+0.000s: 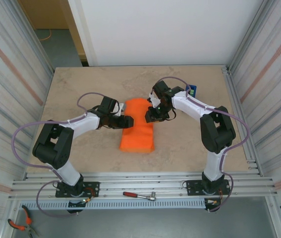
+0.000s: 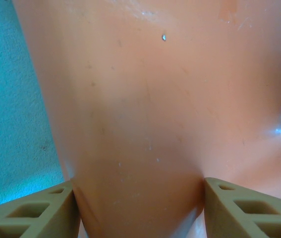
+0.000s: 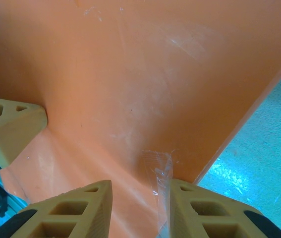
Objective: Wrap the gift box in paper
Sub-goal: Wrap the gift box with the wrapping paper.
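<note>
Inspecting: left tool (image 1: pixel 127 121) spread open against the orange paper (image 1: pixel 138 136); whether right tool (image 1: pixel 151 117) pinches the clear tape (image 3: pixel 160 168), I cannot tell. A slip there would let the paper spring open.

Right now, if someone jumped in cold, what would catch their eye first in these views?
The orange paper at mid-table, folded into a long bundle, stands out first. The left gripper and right gripper meet at its far half from opposite sides, fingers apart against the sheet. In the right wrist view, a strip of clear tape sits on the paper between that gripper's fingers.
</note>
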`<state>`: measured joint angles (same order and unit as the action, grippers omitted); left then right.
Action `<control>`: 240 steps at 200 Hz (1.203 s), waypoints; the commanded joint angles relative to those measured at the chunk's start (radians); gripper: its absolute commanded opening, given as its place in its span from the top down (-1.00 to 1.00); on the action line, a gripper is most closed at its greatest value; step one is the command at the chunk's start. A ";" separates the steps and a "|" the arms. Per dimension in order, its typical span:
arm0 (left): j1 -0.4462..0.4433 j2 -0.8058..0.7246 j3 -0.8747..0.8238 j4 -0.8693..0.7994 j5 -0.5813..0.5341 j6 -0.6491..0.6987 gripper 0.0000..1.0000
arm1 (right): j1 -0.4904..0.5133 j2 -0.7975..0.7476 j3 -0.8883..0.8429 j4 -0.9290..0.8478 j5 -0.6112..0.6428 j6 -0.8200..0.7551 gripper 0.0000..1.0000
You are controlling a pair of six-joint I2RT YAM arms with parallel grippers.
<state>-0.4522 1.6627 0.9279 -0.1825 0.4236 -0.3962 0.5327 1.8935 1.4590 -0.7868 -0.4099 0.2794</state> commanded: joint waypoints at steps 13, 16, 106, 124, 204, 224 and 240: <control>-0.017 0.085 -0.043 -0.131 -0.166 0.031 -0.20 | -0.004 -0.026 0.001 -0.033 0.034 0.001 0.29; -0.018 0.087 -0.043 -0.130 -0.167 0.031 -0.20 | -0.004 -0.026 -0.001 -0.033 0.034 0.001 0.29; -0.017 0.089 -0.041 -0.132 -0.168 0.030 -0.18 | -0.003 -0.033 -0.019 -0.007 0.011 0.055 0.08; -0.019 0.088 -0.041 -0.132 -0.168 0.030 -0.18 | -0.004 -0.031 -0.020 -0.005 0.014 0.070 0.05; -0.022 0.087 -0.043 -0.133 -0.175 0.031 -0.17 | -0.002 -0.002 -0.005 -0.041 0.052 0.191 0.01; -0.022 0.086 -0.043 -0.134 -0.174 0.031 -0.18 | -0.001 0.001 -0.002 -0.048 0.055 0.212 0.00; -0.023 0.087 -0.043 -0.133 -0.174 0.031 -0.18 | 0.001 -0.001 -0.002 -0.047 0.054 0.221 -0.01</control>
<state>-0.4541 1.6642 0.9310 -0.1841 0.4179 -0.3962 0.5365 1.8881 1.4570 -0.7673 -0.4183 0.4549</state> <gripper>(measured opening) 0.589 0.501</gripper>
